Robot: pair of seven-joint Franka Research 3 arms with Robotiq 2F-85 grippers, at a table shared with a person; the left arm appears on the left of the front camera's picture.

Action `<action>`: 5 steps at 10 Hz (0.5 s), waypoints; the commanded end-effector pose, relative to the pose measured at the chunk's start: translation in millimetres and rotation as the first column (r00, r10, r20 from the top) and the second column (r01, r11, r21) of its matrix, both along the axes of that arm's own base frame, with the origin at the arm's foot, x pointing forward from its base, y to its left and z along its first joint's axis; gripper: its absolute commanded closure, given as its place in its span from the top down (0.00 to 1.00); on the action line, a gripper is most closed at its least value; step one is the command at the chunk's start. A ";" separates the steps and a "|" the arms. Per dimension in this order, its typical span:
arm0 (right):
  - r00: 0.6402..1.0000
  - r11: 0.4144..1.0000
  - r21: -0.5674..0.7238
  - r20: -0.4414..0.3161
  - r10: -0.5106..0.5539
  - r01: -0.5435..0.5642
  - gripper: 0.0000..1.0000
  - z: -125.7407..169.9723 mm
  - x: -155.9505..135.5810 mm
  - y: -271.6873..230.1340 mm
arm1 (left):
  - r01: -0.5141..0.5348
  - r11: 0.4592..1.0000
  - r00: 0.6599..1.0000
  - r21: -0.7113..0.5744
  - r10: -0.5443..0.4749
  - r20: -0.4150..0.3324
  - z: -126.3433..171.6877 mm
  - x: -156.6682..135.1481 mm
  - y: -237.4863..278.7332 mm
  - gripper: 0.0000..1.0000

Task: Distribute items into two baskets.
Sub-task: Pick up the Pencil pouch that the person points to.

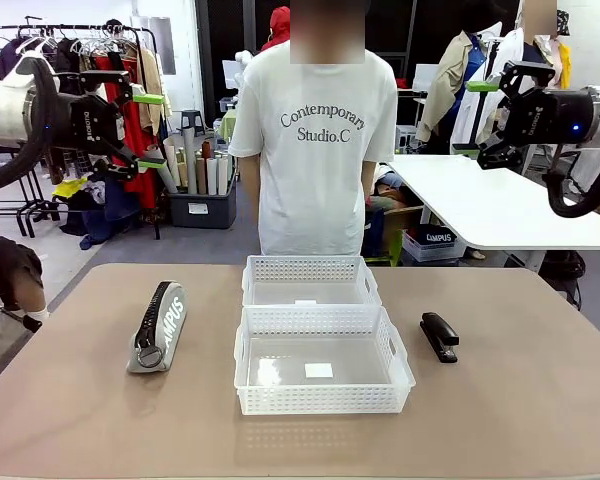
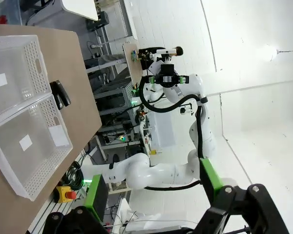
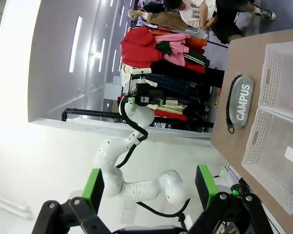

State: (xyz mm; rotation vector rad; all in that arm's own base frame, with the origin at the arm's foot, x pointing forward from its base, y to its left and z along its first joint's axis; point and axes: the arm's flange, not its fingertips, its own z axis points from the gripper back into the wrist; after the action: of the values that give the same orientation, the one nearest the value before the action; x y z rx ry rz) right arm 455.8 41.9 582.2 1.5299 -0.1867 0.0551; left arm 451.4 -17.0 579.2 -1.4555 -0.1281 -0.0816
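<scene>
— Left gripper (image 1: pixel 152 130), right gripper (image 1: pixel 475 118): holding anything?
— No. Both wide open, empty, up high.
— The things?
— Pouch (image 1: pixel 158 327) lies left of the baskets (image 1: pixel 320 398), stapler (image 1: pixel 439 335) right. Both on the table (image 1: pixel 100 420), not touching them.

White rounded arms (image 2: pixel 154 173), black pincers (image 1: pixel 152 130), green pads (image 1: pixel 148 99), black cables (image 2: pixel 198 129), blue lights (image 1: pixel 574 127).

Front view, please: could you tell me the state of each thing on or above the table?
Near basket: upright, empty.
Far basket: upright, empty.
Pouch: looks zipped shut, lying left of the baskets.
Stapler: closed, lying right of the baskets.
Left gripper: open, raised, holding nothing.
Right gripper: open, raised, holding nothing.
</scene>
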 end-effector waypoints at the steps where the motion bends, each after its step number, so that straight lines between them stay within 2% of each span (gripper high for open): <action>1: 1.000 1.000 0.002 -0.002 -0.001 0.001 1.00 -0.8 0.5 -1.1 | 0.000 1.000 1.000 -0.001 0.000 0.000 -0.2 0.1 0.2 1.00; 2: 0.999 0.999 -0.012 -0.010 0.032 -0.032 1.00 1.2 6.6 -9.1 | -0.007 1.000 1.000 0.023 0.008 -0.009 3.3 1.1 8.2 1.00; 3: 0.997 0.998 0.016 -0.034 0.062 -0.062 1.00 5.1 12.6 -16.1 | -0.060 0.998 0.997 0.028 0.061 -0.037 8.1 4.6 17.2 1.00; 5: 0.995 0.995 0.023 -0.034 0.097 -0.096 1.00 10.5 19.2 -25.5 | -0.118 0.993 0.992 0.000 0.118 -0.044 16.8 8.3 24.0 1.00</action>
State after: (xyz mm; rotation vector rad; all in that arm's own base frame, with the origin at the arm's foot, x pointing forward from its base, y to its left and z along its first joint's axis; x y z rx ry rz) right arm 466.4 25.2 582.6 1.5639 -0.1334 0.0855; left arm 457.1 8.9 585.9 -1.4333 -0.1671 0.0115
